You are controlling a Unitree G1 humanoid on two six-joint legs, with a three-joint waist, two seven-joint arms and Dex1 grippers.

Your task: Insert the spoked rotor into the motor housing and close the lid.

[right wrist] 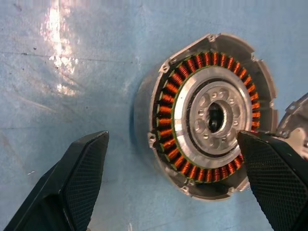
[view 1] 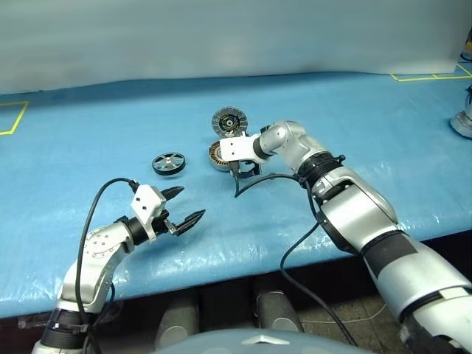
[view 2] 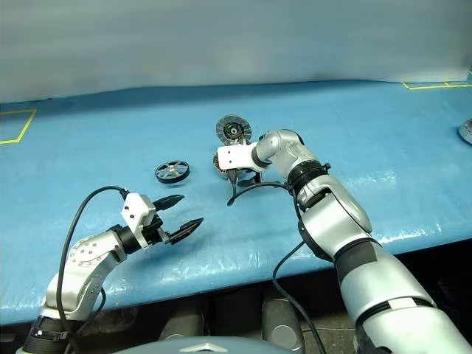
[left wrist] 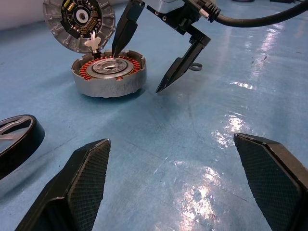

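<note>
The spoked rotor [view 1: 169,163], black-rimmed with silver spokes, lies flat on the blue table to the left of the motor housing [right wrist: 211,120]. The housing is a grey cup showing copper windings and a silver hub. Its lid [view 1: 227,120] stands open behind it, inner face showing. My right gripper [view 1: 243,172] hangs open over the housing's near side, one finger above the windings and the other outside the wall, with nothing held. My left gripper [view 1: 190,204] is open and empty near the table's front, pointing toward the housing.
The blue table cover [view 1: 332,103] runs to a front edge close to my left arm. Yellow tape marks [view 1: 13,118] sit at the far left and far right. A grey object [view 1: 464,122] stands at the right edge. A black cable [view 1: 258,181] trails from the right wrist.
</note>
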